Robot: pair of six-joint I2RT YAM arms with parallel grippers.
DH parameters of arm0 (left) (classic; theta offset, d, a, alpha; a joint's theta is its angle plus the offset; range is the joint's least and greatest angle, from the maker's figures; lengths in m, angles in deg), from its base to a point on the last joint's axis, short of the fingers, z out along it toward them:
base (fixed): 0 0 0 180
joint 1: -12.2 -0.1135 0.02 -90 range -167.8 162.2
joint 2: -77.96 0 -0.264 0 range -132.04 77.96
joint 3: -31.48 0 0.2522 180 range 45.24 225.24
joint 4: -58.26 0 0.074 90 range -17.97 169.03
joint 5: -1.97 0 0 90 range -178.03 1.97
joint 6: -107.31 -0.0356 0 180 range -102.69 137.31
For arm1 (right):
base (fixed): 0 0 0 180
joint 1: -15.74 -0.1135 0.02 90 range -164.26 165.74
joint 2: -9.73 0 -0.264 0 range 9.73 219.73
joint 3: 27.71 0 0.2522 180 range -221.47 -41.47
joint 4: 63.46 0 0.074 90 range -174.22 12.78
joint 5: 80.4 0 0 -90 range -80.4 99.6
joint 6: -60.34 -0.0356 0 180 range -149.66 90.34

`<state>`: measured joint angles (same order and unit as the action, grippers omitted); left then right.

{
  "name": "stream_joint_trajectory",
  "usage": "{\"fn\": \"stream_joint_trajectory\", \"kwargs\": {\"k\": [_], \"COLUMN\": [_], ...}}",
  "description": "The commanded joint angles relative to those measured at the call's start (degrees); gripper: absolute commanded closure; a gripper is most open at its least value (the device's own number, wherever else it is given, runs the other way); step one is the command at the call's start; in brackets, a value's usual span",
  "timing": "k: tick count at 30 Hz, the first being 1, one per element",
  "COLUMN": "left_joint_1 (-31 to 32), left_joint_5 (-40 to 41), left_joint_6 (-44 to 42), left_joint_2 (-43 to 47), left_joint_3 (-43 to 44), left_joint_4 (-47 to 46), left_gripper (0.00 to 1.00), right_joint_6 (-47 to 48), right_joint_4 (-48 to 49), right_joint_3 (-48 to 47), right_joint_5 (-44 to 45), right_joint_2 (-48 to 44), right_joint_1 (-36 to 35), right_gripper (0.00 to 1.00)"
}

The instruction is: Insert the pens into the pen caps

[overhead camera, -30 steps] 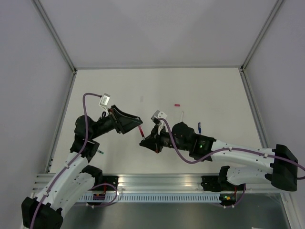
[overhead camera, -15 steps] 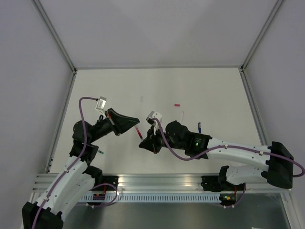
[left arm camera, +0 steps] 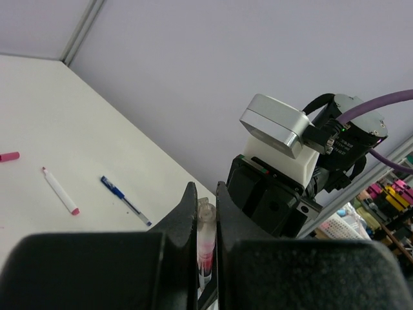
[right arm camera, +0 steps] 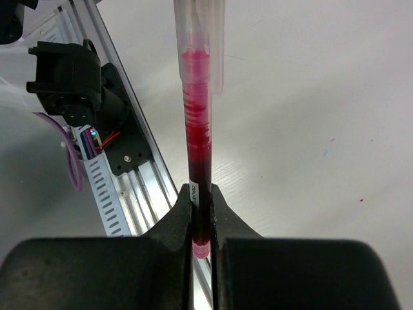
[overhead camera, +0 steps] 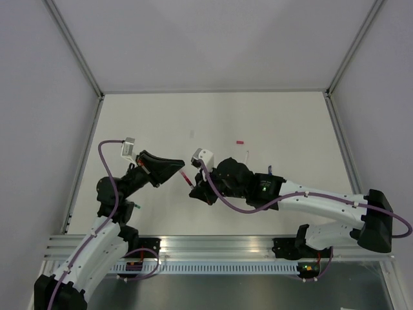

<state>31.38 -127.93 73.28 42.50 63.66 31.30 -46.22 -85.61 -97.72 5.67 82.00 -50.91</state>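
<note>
A red pen (right arm camera: 195, 116) is clamped near its rear end in my right gripper (right arm camera: 201, 195), which is shut on it. The pen's front end sits inside a clear pen cap (right arm camera: 201, 39). My left gripper (left arm camera: 205, 197) is shut on that cap (left arm camera: 206, 223), and red shows through its clear wall. From above, the left gripper (overhead camera: 182, 169) and right gripper (overhead camera: 193, 190) face each other tip to tip, with the red pen (overhead camera: 186, 178) spanning the short gap between them above the table.
On the table behind the right arm lie a small red cap (overhead camera: 240, 141), a whitish pen with red ends (overhead camera: 247, 157) and a dark blue pen (overhead camera: 270, 171). A small green piece (overhead camera: 137, 206) lies by the left arm. The metal rail (overhead camera: 213, 245) runs along the near edge.
My left gripper has gone from wide open to shut on the clear cap at the pen's front. Both grippers have turned a little, the right still holding the red pen.
</note>
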Motion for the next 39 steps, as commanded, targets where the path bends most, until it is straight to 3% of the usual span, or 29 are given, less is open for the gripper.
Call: {"fn": "stream_joint_trajectory", "kwargs": {"k": [1, 8, 14, 21, 23, 24, 29, 35, 39], "left_joint_1": [1.1, 1.1, 1.1, 1.2, 1.1, 1.1, 1.1, 1.0, 1.0], "left_joint_5": [-9.9, -10.6, -10.3, -11.1, -10.6, -10.0, -5.2, -4.6, -0.2], "left_joint_6": [4.6, 4.9, 2.5, 1.1, 0.5, -0.2, -7.1, -10.3, -14.9], "left_joint_2": [-0.7, -1.3, 1.1, -1.4, -1.5, -1.4, -2.9, -6.7, -6.5], "left_joint_3": [-3.6, -6.1, -7.2, -6.7, -5.4, -3.4, 7.5, 14.1, 14.5], "left_joint_4": [-2.3, -6.2, -3.0, -3.2, -1.8, -0.3, 14.1, 21.8, 28.6], "left_gripper": [0.98, 0.98, 0.98, 0.98, 0.83, 0.62, 0.26, 0.0, 0.0], "right_joint_6": [2.0, 3.7, 5.0, 4.6, 3.0, 2.6, 1.3, -0.3, -5.9], "right_joint_4": [12.3, 11.7, 11.5, 11.0, 11.7, 12.4, 14.5, 9.6, 6.9], "right_joint_3": [-9.8, -17.0, -20.0, -20.2, -18.6, -15.8, -6.2, 0.8, 8.1], "right_joint_5": [9.2, 10.4, 12.5, 7.3, 2.7, 2.1, 2.4, 8.8, 14.4], "right_joint_2": [2.0, 6.9, 7.9, 8.2, 8.5, 8.3, 4.0, -2.1, -4.9], "right_joint_1": [1.9, 3.1, 4.2, 5.5, 5.5, 5.2, 5.2, 5.5, 6.8], "right_gripper": [1.0, 1.0, 1.0, 1.0, 1.0, 1.0, 1.0, 1.0, 1.0]}}
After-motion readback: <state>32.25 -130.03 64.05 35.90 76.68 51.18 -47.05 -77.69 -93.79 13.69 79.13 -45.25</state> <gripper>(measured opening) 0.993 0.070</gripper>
